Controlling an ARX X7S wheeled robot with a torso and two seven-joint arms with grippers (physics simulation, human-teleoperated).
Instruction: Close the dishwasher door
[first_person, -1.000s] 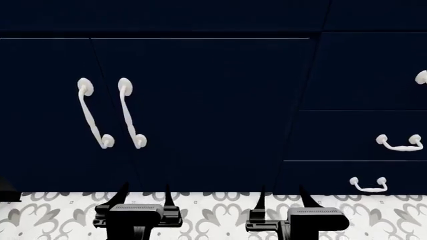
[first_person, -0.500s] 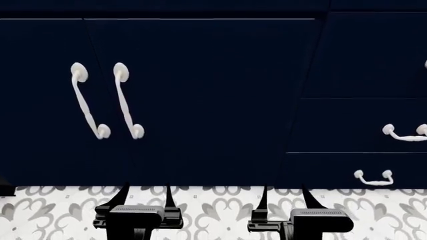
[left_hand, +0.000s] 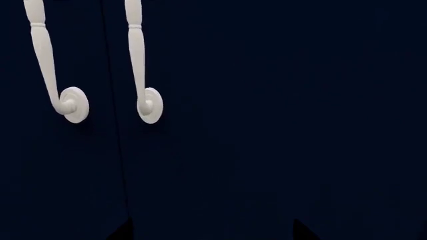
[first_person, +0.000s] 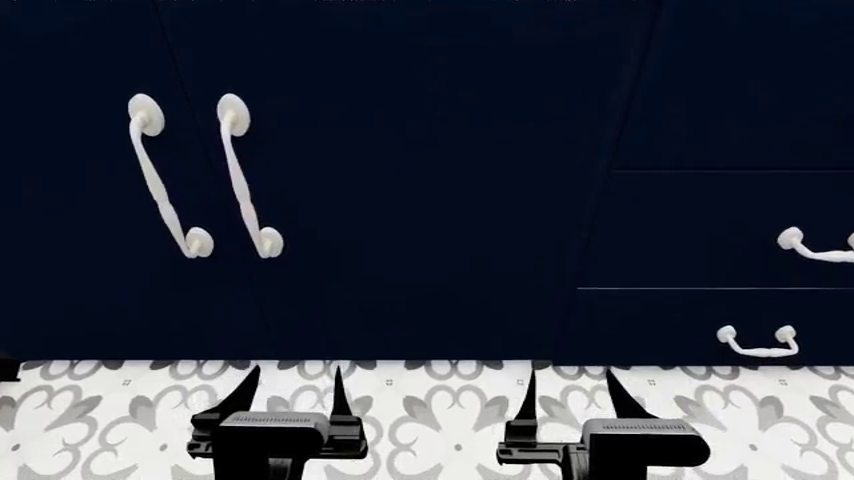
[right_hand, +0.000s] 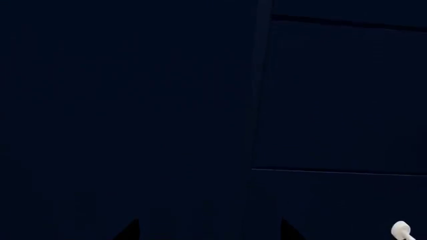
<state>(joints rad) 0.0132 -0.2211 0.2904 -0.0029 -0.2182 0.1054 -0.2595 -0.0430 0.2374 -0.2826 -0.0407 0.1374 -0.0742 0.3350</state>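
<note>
The dishwasher door is out of view in all frames. In the head view my left gripper (first_person: 294, 385) and right gripper (first_person: 571, 388) are both open and empty. They hover low over the patterned floor and point at the navy cabinet front (first_person: 427, 200). In the left wrist view the left gripper (left_hand: 212, 232) faces a navy door beside two white twisted handles (left_hand: 140, 65). In the right wrist view the right gripper (right_hand: 210, 231) faces a plain navy panel next to the drawers (right_hand: 340, 100).
Navy cabinet doors with two white handles (first_person: 240, 175) fill the left and middle. Navy drawers with white handles (first_person: 757, 342) stand at the right. A grey and white patterned tile floor (first_person: 427, 410) lies below. A small dark edge (first_person: 7, 370) shows at the far left by the floor.
The cabinet front and its handles have shifted upward in the head view, and more floor shows below. Both grippers keep the same open pose.
</note>
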